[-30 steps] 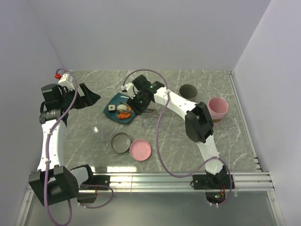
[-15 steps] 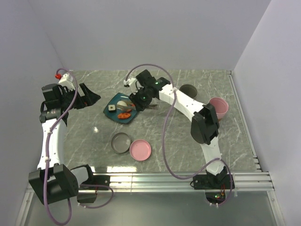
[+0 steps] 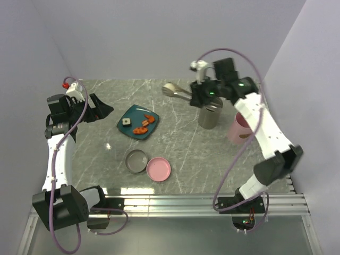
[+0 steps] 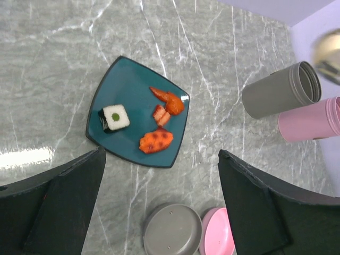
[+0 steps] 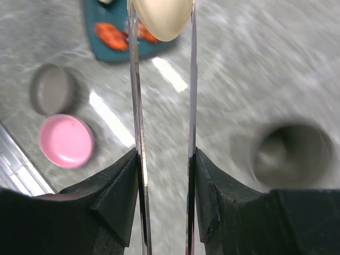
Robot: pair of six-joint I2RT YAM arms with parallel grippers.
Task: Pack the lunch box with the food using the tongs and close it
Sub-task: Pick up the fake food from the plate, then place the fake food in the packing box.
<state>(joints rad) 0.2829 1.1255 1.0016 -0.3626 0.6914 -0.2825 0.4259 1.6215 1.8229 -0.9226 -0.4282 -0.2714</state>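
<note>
Grey marbled tabletop lies well below the right gripper, whose fingers are closed on the tongs. Their tips pinch the white ball in the air, just beside the upright grey tub. Over the left side the left gripper hangs spread wide and empty. A rice roll and orange chunks wait on the teal plate. Such a round ball probably slips easily, so hold the squeeze even, bring the tips over the tub's mouth and lower them inside before easing off.
</note>
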